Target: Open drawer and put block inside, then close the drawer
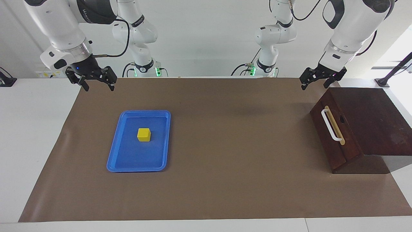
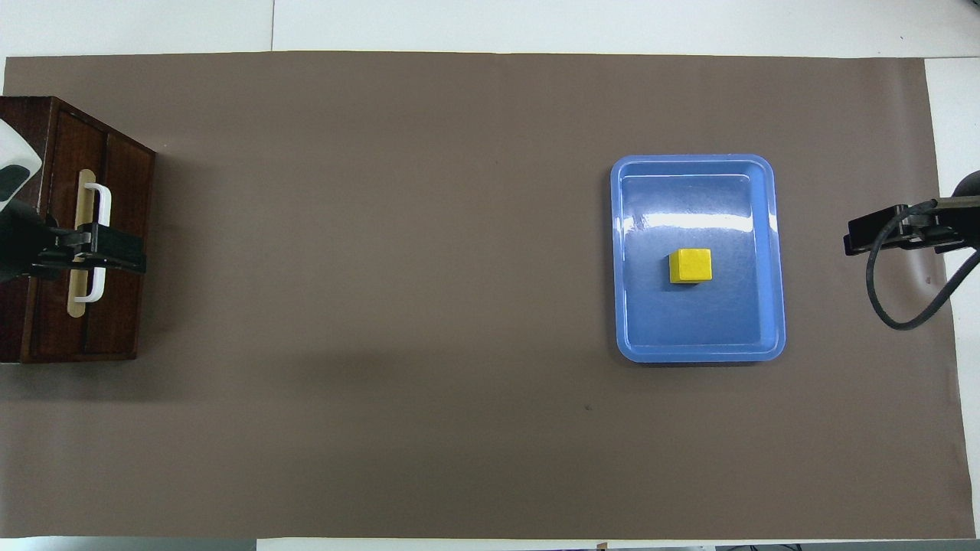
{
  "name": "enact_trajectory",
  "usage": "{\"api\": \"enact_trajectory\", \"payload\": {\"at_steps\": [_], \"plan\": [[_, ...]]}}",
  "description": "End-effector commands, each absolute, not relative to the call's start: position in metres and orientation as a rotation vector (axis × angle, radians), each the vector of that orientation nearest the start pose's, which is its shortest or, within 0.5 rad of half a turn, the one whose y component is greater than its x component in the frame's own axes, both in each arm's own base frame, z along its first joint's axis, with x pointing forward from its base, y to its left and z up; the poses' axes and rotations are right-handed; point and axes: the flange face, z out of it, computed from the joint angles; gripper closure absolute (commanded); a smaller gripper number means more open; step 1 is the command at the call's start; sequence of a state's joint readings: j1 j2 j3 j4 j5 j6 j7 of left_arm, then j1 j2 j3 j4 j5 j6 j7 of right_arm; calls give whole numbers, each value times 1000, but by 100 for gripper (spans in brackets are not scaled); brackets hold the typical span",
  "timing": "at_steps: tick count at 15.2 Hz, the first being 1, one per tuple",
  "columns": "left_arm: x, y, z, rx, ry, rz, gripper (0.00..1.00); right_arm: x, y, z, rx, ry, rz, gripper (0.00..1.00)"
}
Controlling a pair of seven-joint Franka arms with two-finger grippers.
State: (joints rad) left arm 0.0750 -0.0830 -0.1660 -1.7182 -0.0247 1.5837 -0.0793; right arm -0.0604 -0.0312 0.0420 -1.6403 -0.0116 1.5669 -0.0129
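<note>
Drawer shut, flush in its dark box at the left arm's end of the surface. White handle on a tan strip faces the middle of the surface.

Block sits near the middle of the blue tray, toward the right arm's end, well apart from the drawer. Brown mat covers the surface under both.

Left tool: raised, over the handle side of the box; in the overhead view it overlaps the handle but is clear of it. Fingers spread wide, holding nothing.

Right tool: raised over the mat's edge at its own end, short of the tray. Fingers spread wide, holding nothing.
</note>
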Motion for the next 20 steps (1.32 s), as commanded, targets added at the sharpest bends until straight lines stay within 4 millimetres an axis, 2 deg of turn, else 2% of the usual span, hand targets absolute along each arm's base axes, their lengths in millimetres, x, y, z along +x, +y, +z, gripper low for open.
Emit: {"api": "enact_trajectory", "payload": {"at_steps": [1,4,17,19,20], "plan": [[515,-53,601,-3174,-5,107,0,540,-14,608,-3147,17,51,0],[513,-60,603,-3172,24,102,0,540,-15,609,-3147,19,49,0],[514,-52,603,-3173,-8,100,0,538,-15,607,-3145,10,65,0],[515,-53,603,-3173,-5,102,0,535,-16,598,-3138,39,103,0],[515,-53,603,-3173,-5,102,0,532,-19,588,-3103,112,128,0]]}}
